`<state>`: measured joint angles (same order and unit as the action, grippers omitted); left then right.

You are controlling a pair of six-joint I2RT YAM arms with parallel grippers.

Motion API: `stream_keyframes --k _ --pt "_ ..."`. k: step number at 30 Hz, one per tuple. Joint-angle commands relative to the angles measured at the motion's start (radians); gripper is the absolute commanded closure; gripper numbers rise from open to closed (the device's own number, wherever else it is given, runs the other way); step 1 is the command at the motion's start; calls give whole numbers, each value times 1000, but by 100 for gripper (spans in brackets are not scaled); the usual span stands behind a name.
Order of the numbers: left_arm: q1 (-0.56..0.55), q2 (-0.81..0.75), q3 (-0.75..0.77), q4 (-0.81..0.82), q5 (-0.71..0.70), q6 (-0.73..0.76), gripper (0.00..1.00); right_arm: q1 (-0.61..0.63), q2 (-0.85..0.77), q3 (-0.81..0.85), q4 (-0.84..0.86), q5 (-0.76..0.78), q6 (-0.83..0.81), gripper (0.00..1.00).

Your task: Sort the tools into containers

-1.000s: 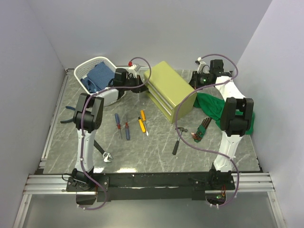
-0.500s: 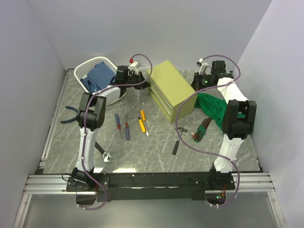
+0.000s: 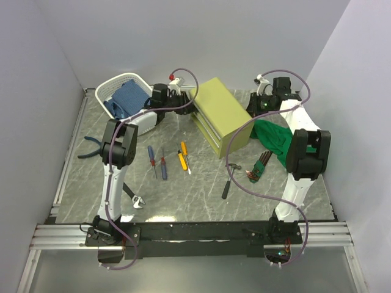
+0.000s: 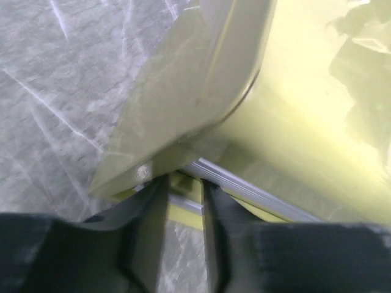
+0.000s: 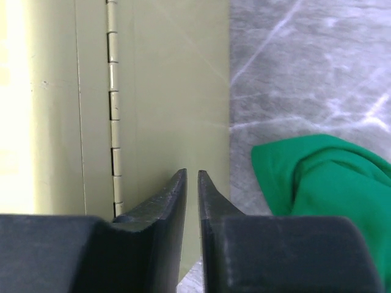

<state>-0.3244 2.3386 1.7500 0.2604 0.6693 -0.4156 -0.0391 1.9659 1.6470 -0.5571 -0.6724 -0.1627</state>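
The left gripper [image 4: 182,186] has moved right to the left end of the olive chest [image 3: 219,111], far centre. Its fingers and those of the right gripper [image 5: 192,178] now part narrowly, holding nothing. Screwdrivers [image 3: 164,161] lie unsorted, nearer.

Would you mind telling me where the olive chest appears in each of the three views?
Top: chest at back centre.
Left wrist: chest fills the upper right.
Right wrist: chest fills the left half, hinge showing.
Shared landmark: grey marble table beside it in all three.
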Motion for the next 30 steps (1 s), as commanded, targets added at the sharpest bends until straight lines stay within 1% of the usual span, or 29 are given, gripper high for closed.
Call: stream_keyframes --k 1,3,5,7,8,10,12,13,14,16,17,18,19,20,22,23,24,26,28,30 --pt "24 -128 -52 -48 -69 -69 58 -5 -131 36 20 103 25 71" --pt "48 -208 -111 -64 -73 -115 54 -10 -160 50 43 166 32 65" --pt "73 -287 -177 -82 -68 -133 52 -15 -177 80 49 194 23 63" --pt "87 -333 -246 -92 -50 -164 51 -13 -186 106 63 221 22 61" --pt "99 -372 -268 -96 -42 -175 51 -13 -194 115 66 220 22 59" --pt "107 -410 -309 -118 -27 -176 50 -13 -194 138 59 198 22 58" --pt "116 -464 -384 -118 -23 -201 50 -12 -199 169 57 186 22 58" --pt "117 -484 -459 -99 -27 -227 50 -10 -202 175 56 168 23 58" --pt "126 -514 -499 -34 -27 -311 50 -7 -203 195 49 157 14 57" --pt "142 -542 -584 72 -25 -418 50 17 -199 217 28 149 -7 57" --pt "153 -562 -669 133 -30 -522 50 27 -193 241 -7 146 -49 57" --pt "157 -565 -705 268 -33 -564 50 34 -191 252 -29 140 -70 57" --pt "160 -562 -728 310 -34 -598 51 42 -188 261 -47 136 -86 57" --pt "163 -546 -753 347 -34 -651 51 77 -180 283 -85 120 -104 57" --pt "165 -521 -777 472 -25 -704 51 91 -173 304 -105 114 -97 57" --pt "163 -490 -782 526 -13 -756 51 97 -164 313 -107 112 -57 57" --pt "162 -473 -784 615 -10 -782 52 99 -154 323 -109 105 -34 57" --pt "150 -441 -784 657 -23 -819 52 100 -121 362 -121 90 35 57" --pt "139 -420 -776 723 -39 -834 51 110 -101 381 -124 77 72 57" --pt "119 -378 -761 750 -33 -876 50 131 -87 373 -118 76 98 57"
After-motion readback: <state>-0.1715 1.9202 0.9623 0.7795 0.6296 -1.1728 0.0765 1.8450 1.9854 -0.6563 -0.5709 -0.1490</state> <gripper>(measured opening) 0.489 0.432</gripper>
